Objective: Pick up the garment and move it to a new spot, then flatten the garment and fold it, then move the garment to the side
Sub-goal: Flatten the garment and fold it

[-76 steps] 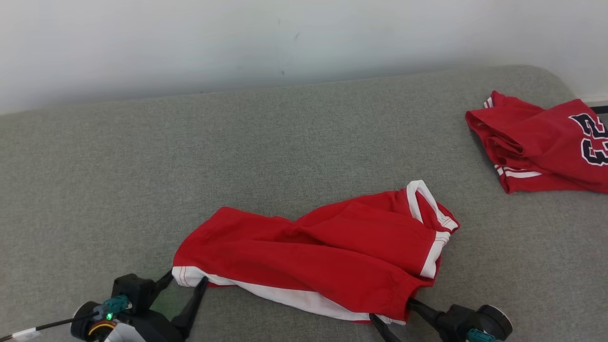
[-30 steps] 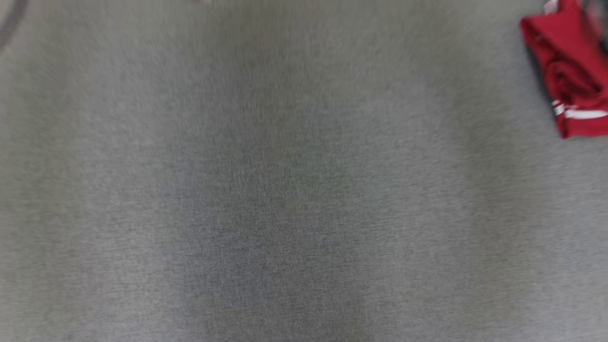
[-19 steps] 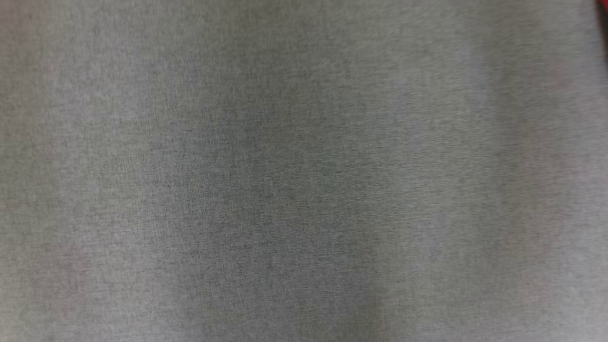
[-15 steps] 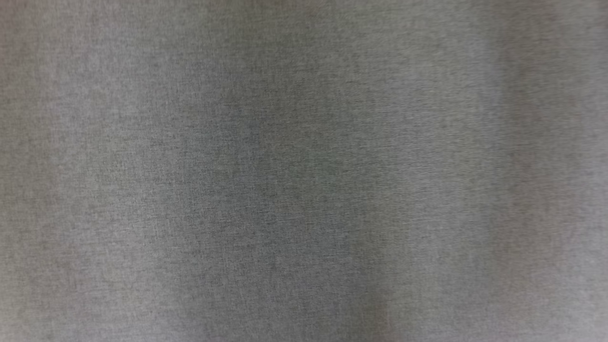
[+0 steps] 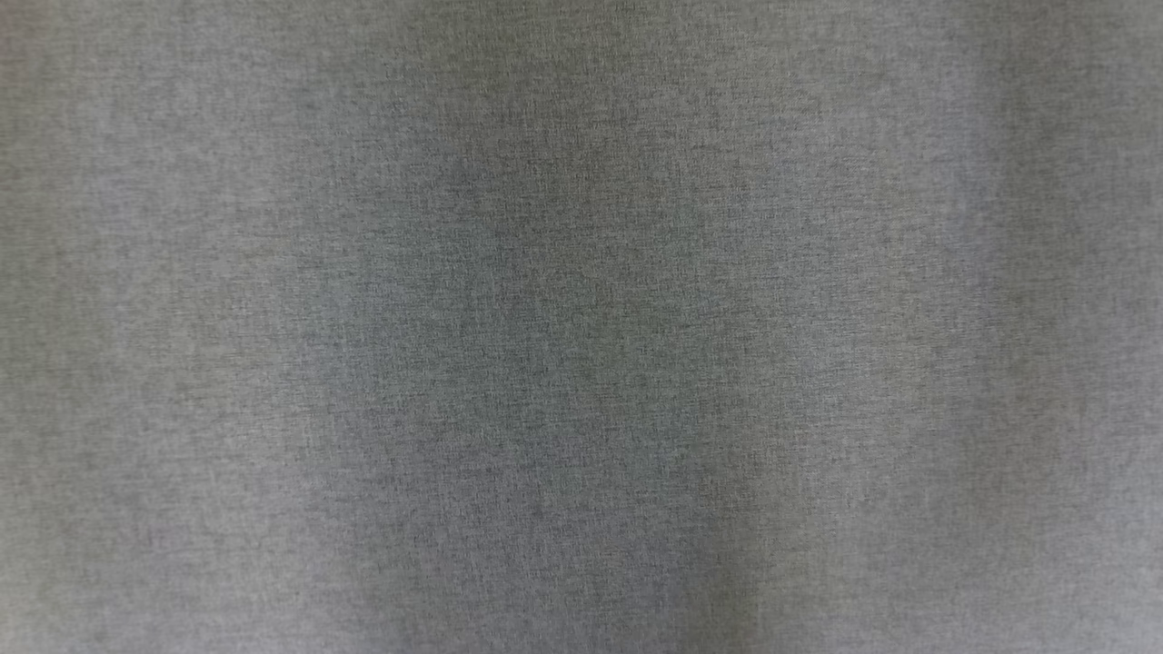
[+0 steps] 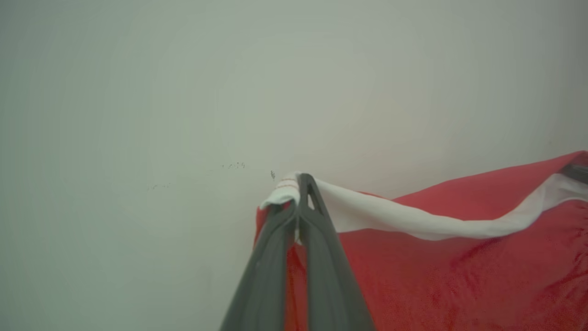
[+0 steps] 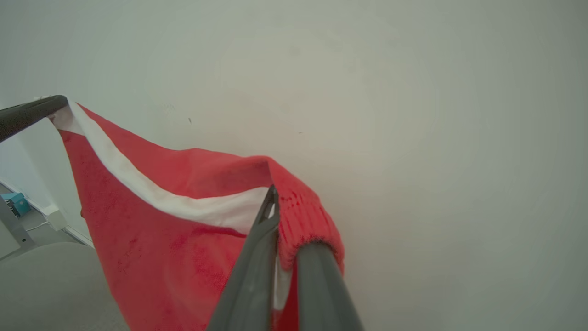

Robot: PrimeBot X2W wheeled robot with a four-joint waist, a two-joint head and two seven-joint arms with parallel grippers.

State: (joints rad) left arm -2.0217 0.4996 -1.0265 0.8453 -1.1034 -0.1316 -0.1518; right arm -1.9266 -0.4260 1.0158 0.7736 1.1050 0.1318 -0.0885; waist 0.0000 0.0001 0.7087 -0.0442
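**Left wrist view: garment aloft, pinched at both ends**

The left tool (image 6: 294,197) was clamped narrow on a white-trimmed corner of the red fabric garment with a white band (image 6: 436,276). The cloth hung from that corner in front of the pale plain wall (image 6: 138,92). At the right edge of that view, the right tool (image 6: 576,171) held the band's far end.

In the right wrist view, the right tool (image 7: 291,218) was closed tight on the garment (image 7: 161,220), and a ribbed red hem (image 7: 308,225) bunched over one finger. The left tool (image 7: 32,112) held the opposite corner at the upper left, so the band sagged between the two grips.

The head view looked down on bare grey woven upholstery (image 5: 581,327), with a soft shadow across its middle.

The pick-up looked done, since the garment hung in the air from both tools. It had not yet been laid in a new spot. Flattening, folding and moving it aside were all left to do.
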